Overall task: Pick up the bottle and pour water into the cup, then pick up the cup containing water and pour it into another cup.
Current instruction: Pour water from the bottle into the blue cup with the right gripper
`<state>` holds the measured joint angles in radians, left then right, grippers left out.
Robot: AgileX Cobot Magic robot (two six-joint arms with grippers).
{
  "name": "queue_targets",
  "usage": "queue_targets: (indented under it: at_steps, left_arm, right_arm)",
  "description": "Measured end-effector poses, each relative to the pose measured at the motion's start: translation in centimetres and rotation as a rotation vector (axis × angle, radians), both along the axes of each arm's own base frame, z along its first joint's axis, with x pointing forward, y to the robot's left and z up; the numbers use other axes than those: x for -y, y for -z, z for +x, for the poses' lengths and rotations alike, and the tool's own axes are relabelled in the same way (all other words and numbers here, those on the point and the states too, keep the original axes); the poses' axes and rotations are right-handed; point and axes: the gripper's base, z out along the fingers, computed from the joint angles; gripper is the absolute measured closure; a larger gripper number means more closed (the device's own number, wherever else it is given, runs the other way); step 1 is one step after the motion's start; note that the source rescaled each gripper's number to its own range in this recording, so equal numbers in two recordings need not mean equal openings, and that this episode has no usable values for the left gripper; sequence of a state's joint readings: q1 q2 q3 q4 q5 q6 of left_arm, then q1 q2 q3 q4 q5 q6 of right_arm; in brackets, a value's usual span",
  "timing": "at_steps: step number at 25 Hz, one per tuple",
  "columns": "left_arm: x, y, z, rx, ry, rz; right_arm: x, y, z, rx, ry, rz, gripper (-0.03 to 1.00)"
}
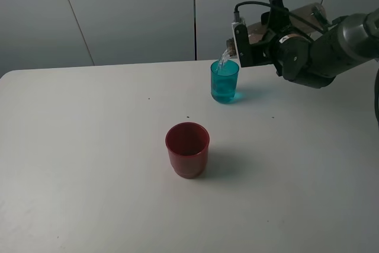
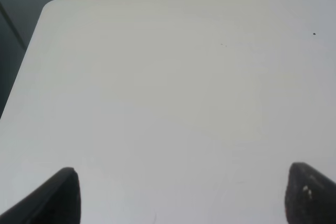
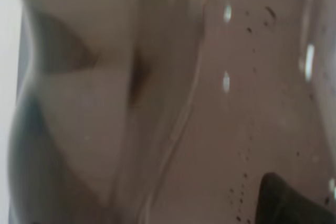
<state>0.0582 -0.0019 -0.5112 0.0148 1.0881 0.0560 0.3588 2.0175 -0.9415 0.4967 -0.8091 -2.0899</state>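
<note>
The smoky brown bottle (image 1: 305,13) lies tipped almost level in my right gripper (image 1: 253,44), which is shut on it at the back right of the table. Its neck points left and down over the teal cup (image 1: 225,81). A thin stream of water runs from the neck into the cup, which is partly filled. In the right wrist view the bottle (image 3: 173,98) fills the picture, with one dark fingertip (image 3: 294,200) against it. The wide red cup (image 1: 187,149) stands alone nearer the front. My left gripper (image 2: 181,198) is open over bare table, holding nothing.
The white table (image 1: 89,146) carries only the two cups. Its back edge meets a grey panelled wall (image 1: 130,10). The left wrist view shows the table's far left corner (image 2: 50,6).
</note>
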Motion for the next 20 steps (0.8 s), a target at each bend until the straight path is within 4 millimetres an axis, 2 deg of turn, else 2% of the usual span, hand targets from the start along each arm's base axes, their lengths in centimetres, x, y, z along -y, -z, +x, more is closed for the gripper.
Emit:
queue_targets:
  at_steps: [20]
  left_arm:
    - [0.0, 0.0, 0.0, 0.0, 0.0, 0.0]
  right_arm:
    - [0.63, -0.35, 0.27, 0.038, 0.01, -0.013, 0.95]
